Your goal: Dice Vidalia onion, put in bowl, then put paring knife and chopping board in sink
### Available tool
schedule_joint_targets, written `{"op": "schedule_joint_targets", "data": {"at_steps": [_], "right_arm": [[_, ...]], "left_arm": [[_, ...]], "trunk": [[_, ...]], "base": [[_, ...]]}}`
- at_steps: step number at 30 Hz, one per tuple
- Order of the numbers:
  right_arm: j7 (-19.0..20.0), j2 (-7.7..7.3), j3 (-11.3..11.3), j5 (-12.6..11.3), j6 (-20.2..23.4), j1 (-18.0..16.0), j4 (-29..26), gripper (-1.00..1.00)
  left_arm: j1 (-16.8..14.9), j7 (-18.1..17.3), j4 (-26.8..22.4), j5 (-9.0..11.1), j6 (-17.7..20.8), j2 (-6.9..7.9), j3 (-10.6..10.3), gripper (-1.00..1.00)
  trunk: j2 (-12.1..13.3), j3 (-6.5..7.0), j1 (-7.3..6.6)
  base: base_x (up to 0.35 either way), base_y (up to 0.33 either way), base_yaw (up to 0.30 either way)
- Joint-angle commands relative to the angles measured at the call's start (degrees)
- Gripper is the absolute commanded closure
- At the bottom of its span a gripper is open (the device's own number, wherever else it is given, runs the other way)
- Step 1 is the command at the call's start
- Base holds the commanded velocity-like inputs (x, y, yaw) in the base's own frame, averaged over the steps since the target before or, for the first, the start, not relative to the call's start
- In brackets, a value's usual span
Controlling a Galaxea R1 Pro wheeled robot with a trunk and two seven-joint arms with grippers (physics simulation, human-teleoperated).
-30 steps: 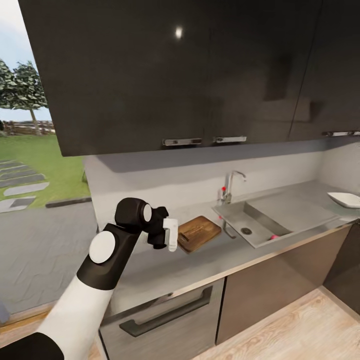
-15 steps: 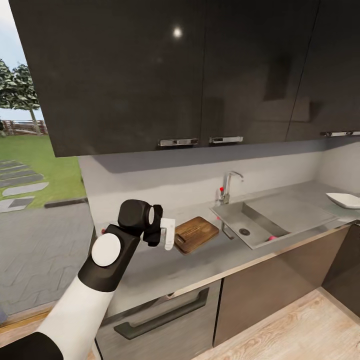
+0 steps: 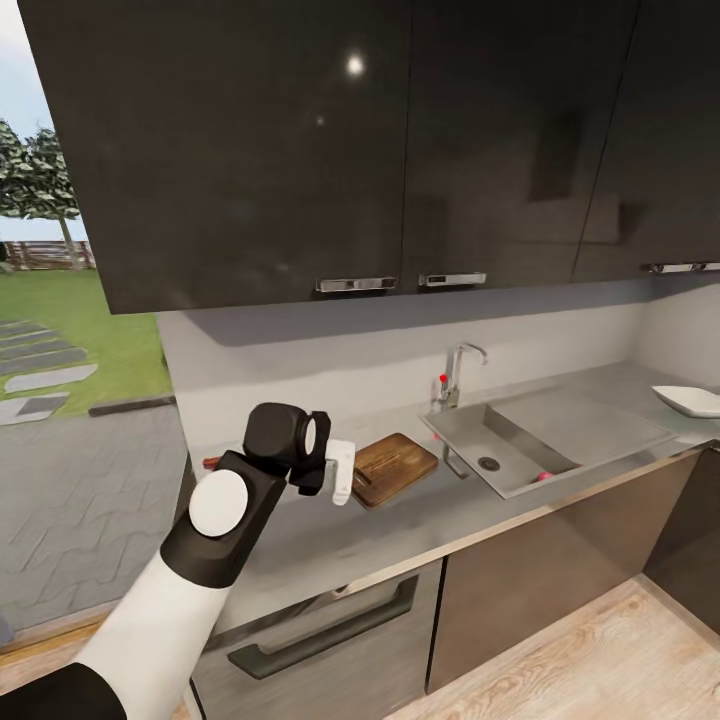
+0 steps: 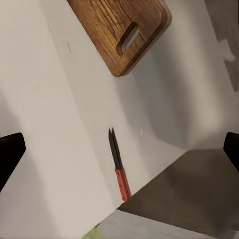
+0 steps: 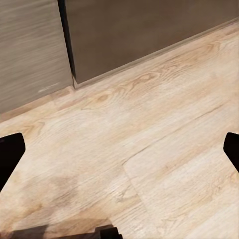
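The left gripper (image 3: 340, 472) hangs wide open above the countertop (image 3: 420, 520), with the knife (image 4: 118, 164) straight below it and the board (image 4: 119, 30) beyond. If it descends off-line, a finger may push the thin knife away.

The right gripper is also wide open, over the floor (image 5: 149, 149).

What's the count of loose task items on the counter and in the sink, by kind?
Chopping board: 1
Paring knife: 1
Bowl: 1
Vidalia onion, partly hidden by the near wall of the sink: 1
Total: 4
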Motion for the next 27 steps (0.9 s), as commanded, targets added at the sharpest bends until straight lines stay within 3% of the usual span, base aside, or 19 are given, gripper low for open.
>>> {"op": "schedule_joint_targets", "data": {"at_steps": [1, 27], "right_arm": [[-0.2, 0.02, -0.1, 0.2, -0.2, 0.0, 0.0, -1.00], [-0.2, 0.07, -0.1, 0.1, -0.2, 0.0, 0.0, -1.00]], "left_arm": [[0.0, -0.4, 0.0, -0.3, 0.6, 0.02, -0.2, -1.00], [0.0, -0.4, 0.0, -0.3, 0.4, 0.20, -0.5, -1.00]], "trunk": [[0.0, -0.03, 0.02], [0.0, -0.03, 0.02]], "base": [[0.000, 0.000, 0.000], [0.000, 0.000, 0.000]]}}
